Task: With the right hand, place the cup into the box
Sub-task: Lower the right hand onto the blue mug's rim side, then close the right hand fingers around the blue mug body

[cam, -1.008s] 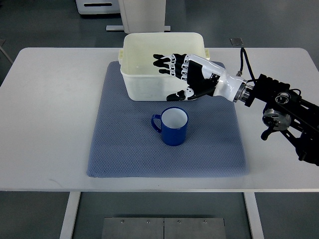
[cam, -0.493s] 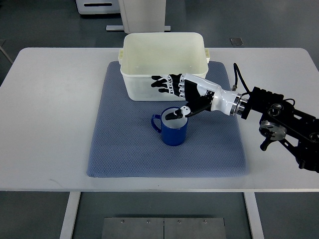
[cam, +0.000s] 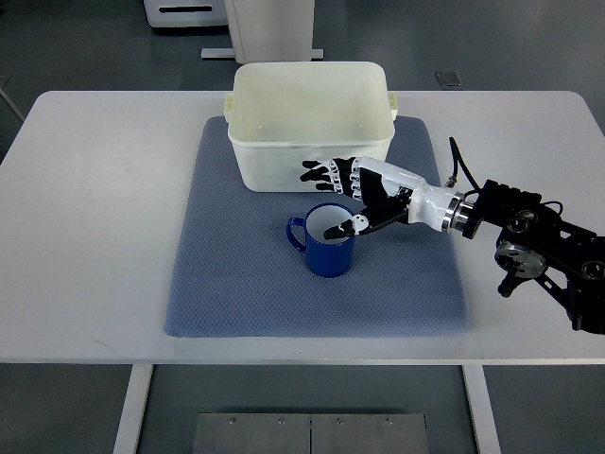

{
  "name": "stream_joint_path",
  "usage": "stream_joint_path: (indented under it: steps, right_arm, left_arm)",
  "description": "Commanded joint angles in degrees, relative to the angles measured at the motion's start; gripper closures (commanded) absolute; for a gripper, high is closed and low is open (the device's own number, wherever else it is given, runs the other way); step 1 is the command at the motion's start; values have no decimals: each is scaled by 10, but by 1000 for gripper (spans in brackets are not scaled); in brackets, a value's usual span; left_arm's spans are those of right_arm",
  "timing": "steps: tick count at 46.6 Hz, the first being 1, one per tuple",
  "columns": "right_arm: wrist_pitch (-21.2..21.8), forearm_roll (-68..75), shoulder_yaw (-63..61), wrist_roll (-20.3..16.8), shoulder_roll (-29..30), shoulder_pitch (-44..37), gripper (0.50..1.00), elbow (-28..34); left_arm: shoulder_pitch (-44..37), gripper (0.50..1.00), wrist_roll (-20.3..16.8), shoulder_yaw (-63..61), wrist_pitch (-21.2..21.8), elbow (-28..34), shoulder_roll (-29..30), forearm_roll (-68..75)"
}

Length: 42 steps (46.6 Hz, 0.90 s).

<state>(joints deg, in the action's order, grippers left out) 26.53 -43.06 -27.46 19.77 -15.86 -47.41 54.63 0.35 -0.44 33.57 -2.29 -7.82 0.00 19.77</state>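
A blue cup (cam: pixel 323 247) with a white inside stands upright on the blue-grey mat (cam: pixel 236 284), its handle pointing left. Behind it sits the cream plastic box (cam: pixel 310 123), open on top. My right hand (cam: pixel 338 200) reaches in from the right and hovers at the cup's right rim. Its fingers (cam: pixel 321 173) are spread over the far side of the cup, in front of the box wall, and the thumb tip (cam: pixel 338 230) dips over the cup's opening. The hand is open and holds nothing. The left arm does not show.
The mat lies on a white table (cam: pixel 95 189). My right forearm (cam: pixel 529 236) stretches over the table's right side. A white cabinet base (cam: pixel 274 28) stands beyond the table's far edge.
The right hand came down from in front of the box to the cup's rim, and the thumb now reaches over the cup's opening. The cup has not moved.
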Motion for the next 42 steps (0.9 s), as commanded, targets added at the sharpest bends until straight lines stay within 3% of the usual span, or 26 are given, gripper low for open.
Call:
stream_joint_path:
  steps: [1, 42]
  right_arm:
    - [-8, 0, 6, 4, 0, 2, 502, -6]
    - [-50, -6, 67, 37, 5, 21, 502, -19]
  left_arm:
    - [0, 500, 0, 0, 0, 0, 0, 0]
    - [0, 500, 0, 0, 0, 0, 0, 0]
